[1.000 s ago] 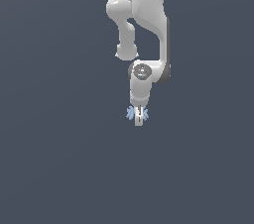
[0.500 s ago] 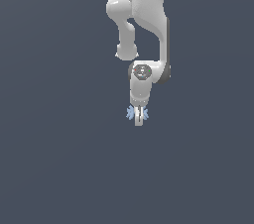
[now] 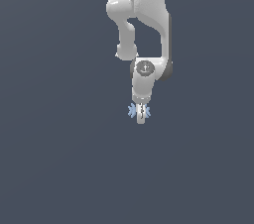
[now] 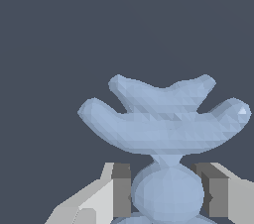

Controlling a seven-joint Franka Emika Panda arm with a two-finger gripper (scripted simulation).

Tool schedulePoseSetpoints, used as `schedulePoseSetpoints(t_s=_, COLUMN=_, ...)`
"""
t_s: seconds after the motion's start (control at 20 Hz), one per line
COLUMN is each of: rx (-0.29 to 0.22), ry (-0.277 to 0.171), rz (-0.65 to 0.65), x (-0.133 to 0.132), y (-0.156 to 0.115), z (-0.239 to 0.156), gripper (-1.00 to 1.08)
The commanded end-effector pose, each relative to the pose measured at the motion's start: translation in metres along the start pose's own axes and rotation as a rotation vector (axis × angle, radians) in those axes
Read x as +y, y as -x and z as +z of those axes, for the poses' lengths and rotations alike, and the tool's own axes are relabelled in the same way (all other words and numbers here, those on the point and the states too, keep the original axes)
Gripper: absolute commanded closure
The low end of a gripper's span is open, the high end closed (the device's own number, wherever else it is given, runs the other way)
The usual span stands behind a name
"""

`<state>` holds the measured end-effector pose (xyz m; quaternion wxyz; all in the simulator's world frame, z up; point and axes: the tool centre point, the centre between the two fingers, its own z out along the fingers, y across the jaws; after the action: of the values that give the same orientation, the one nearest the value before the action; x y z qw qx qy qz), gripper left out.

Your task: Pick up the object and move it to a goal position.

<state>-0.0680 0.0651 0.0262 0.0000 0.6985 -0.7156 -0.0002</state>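
Observation:
The object (image 3: 132, 110) is a tiny pale-blue piece with thin curved prongs that stick out on both sides of my white gripper (image 3: 141, 117) in the exterior view. In the wrist view the object (image 4: 166, 119) takes up the lower part of the frame: broad curved prongs fan out above a rounded middle that sits squeezed between the dark pads (image 4: 120, 191) of my two fingers. My gripper (image 4: 167, 196) is shut on it. The arm hangs straight down from the top of the exterior view.
Only a flat, plain dark grey surface (image 3: 59, 158) shows around the arm in both views. No other objects, containers or edges are visible.

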Motion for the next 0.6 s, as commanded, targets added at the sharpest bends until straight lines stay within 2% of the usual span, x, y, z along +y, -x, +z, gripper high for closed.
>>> schedulePoseSetpoints(t_s=0.0, rx=-0.001, ry=0.000, rz=-0.001, x=0.004, y=0.007, z=-0.009, gripper=1.08)
schedulePoseSetpoints(t_s=0.55, rx=-0.001, ry=0.000, rz=0.000, x=0.040, y=0.060, z=-0.076, gripper=1.08)
